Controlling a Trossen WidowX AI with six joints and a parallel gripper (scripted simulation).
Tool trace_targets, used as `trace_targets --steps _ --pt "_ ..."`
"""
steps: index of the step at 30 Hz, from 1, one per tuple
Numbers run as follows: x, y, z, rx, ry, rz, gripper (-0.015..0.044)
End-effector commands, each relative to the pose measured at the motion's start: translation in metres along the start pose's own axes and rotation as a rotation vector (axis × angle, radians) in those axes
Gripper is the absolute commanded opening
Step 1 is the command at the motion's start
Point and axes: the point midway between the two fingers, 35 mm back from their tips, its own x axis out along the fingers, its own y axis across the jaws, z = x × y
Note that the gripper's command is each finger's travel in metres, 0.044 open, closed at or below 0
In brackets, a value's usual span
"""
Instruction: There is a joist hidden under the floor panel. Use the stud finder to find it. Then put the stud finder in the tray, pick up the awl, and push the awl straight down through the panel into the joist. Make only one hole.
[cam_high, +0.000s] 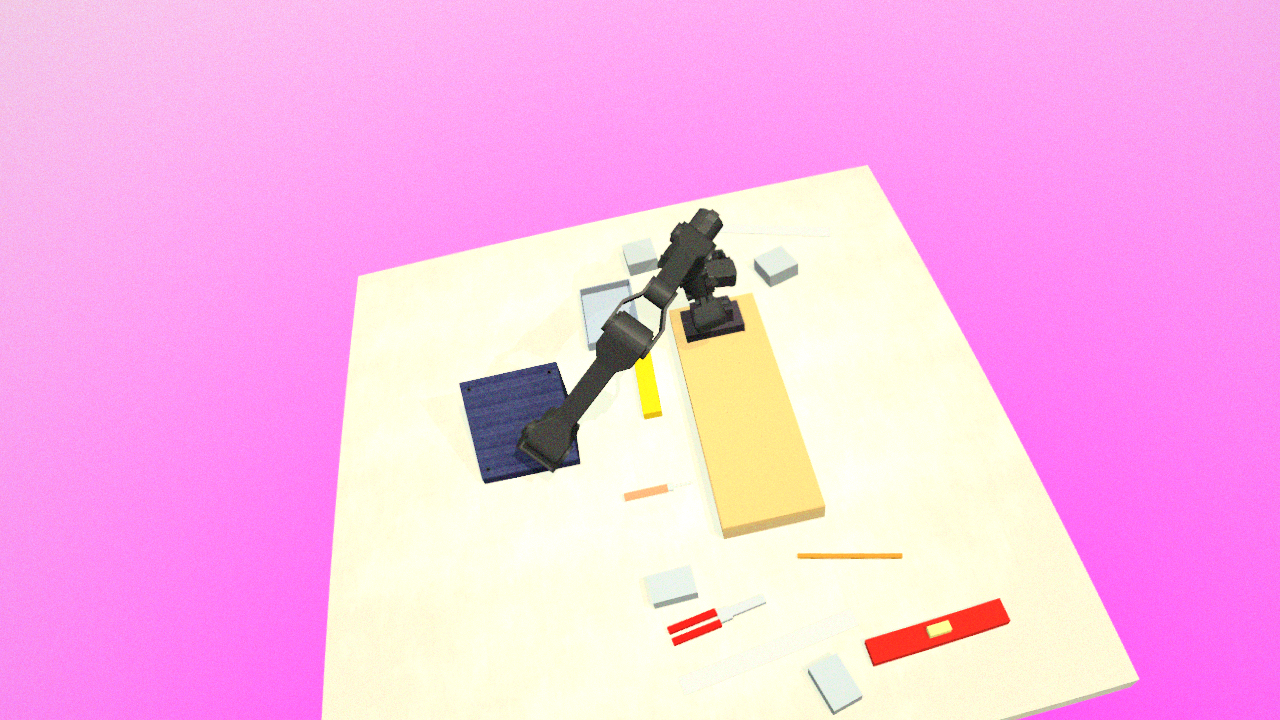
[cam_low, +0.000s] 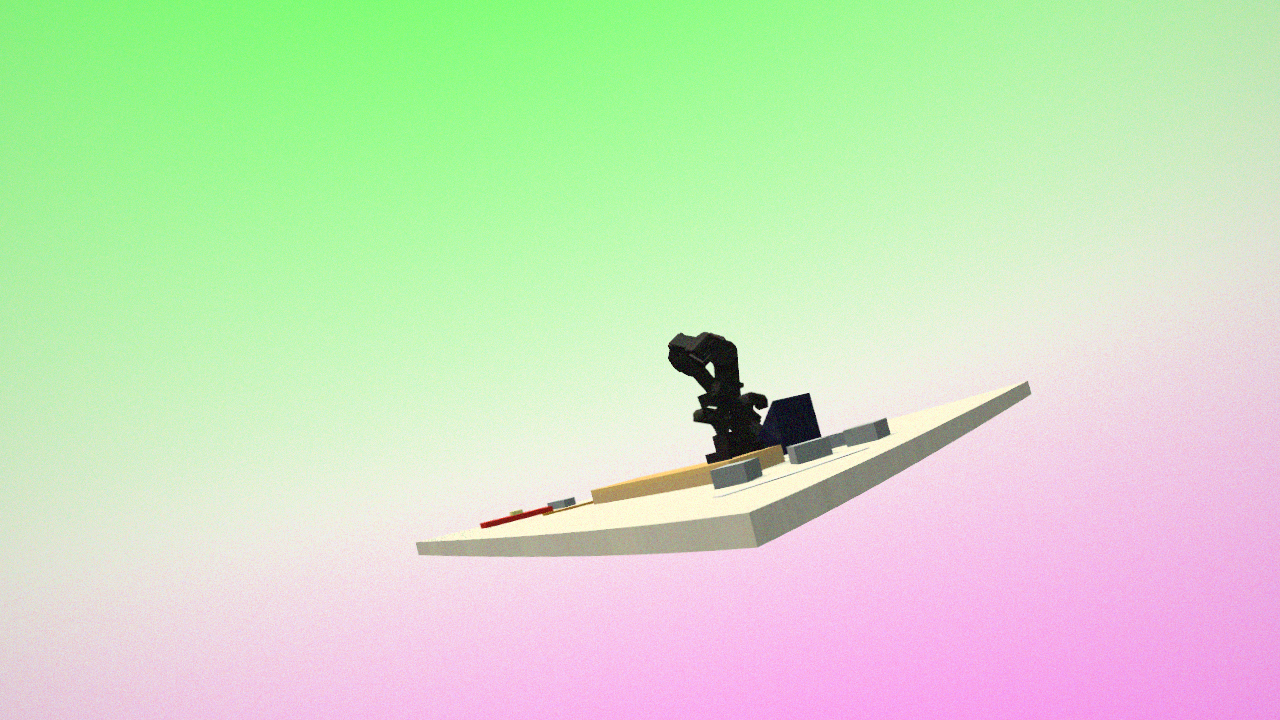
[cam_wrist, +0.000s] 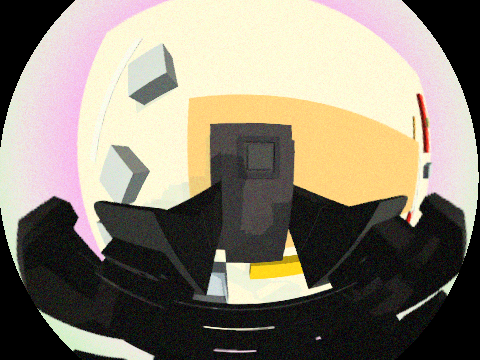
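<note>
- You see the black gripper (cam_high: 711, 307) (cam_low: 732, 437) (cam_wrist: 252, 184) pinching the dark grey, boxy stud finder (cam_high: 735, 325) (cam_low: 715, 457) (cam_wrist: 257, 200), whose face carries a raised square. Its two fingers bear on opposite sides of the tool.
- Your landmark is the long tan rectangular floor panel (cam_high: 757, 418) (cam_low: 653, 483) (cam_wrist: 345, 150). The stud finder is over its far end, as the top view shows it; whether the two touch, you cannot tell.
- Left of the panel, you find the dark navy, ribbed square block (cam_high: 505, 402) (cam_low: 796, 419), on which your black jointed arm (cam_high: 626, 342) (cam_low: 726, 362) stands.
- The shallow blue-grey tray (cam_high: 597, 315) (cam_wrist: 218, 284) lies left of the panel's far end, partly covered by the arm in the top view.
- Between the navy block and the panel, you have a yellow rectangular bar (cam_high: 648, 392) (cam_wrist: 275, 270).
- The awl, with its orange handle (cam_high: 646, 492) and thin pale shank, lies left of the panel's near half, the shank directed toward it.
- Beyond the panel's far end, to the right, sits a pale grey block (cam_high: 775, 265) (cam_low: 735, 473) (cam_wrist: 149, 72).
- Nearer you than the panel lie a thin orange rod (cam_high: 849, 556), a red-handled tool (cam_high: 696, 624) and a red level with a yellow insert (cam_high: 975, 617).
</note>
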Motion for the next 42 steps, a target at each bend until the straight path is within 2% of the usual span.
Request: trace_targets --steps 1,42 --pt "0.000 -0.005 0.000 0.002 0.002 0.004 0.0000" --pt "0.002 -0.127 0.000 -0.002 0.004 -0.003 0.0000"
